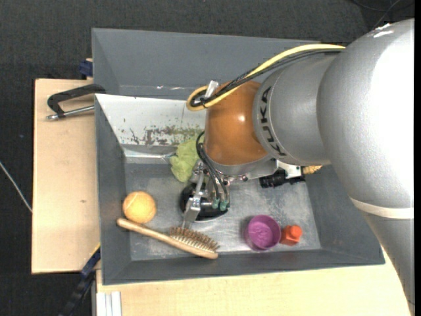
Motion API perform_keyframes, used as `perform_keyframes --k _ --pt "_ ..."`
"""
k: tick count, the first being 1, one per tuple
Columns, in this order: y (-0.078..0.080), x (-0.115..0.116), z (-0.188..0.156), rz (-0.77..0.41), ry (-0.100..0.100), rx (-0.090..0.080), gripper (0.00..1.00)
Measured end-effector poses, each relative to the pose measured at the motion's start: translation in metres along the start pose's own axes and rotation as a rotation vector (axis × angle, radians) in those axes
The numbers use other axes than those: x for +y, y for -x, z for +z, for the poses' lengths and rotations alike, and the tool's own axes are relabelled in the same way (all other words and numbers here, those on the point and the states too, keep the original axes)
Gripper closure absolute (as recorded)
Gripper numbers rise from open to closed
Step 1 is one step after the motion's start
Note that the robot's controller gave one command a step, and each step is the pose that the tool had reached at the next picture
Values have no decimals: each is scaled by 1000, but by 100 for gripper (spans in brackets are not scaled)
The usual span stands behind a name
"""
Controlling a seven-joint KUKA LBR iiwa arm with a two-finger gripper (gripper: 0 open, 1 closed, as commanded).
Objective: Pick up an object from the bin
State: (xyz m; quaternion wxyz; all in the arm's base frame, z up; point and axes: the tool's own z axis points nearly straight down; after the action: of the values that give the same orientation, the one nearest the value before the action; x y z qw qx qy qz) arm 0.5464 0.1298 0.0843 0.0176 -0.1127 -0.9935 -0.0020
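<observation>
- The pincer [200,203] is low inside the grey metal bin [112,176], directly over a black rounded object [212,212].
- Released or clenched: cannot be told; contact with the object is likewise unclear.
- Just above it: crumpled yellow-green cloth [186,157].
- To its left: orange-yellow ball [139,207].
- Below it: wooden bristle hairbrush [171,237].
- To its lower right: purple round cup [262,232].

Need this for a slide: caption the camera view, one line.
KUKA gripper low over a dark object in the middle of the grey bin, near an orange ball, wooden brush and purple cup.
</observation>
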Motion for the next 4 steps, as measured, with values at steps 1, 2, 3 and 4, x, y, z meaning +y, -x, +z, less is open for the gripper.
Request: perform_keyframes --k 1,2,3,4 --pt "5 -6 -32 16 4 -31 100" --pt "29 -43 -41 22 14 -57 100" --pt "34 -48 -34 29 23 -59 100" --pt "32 -50 -31 29 13 -53 100"
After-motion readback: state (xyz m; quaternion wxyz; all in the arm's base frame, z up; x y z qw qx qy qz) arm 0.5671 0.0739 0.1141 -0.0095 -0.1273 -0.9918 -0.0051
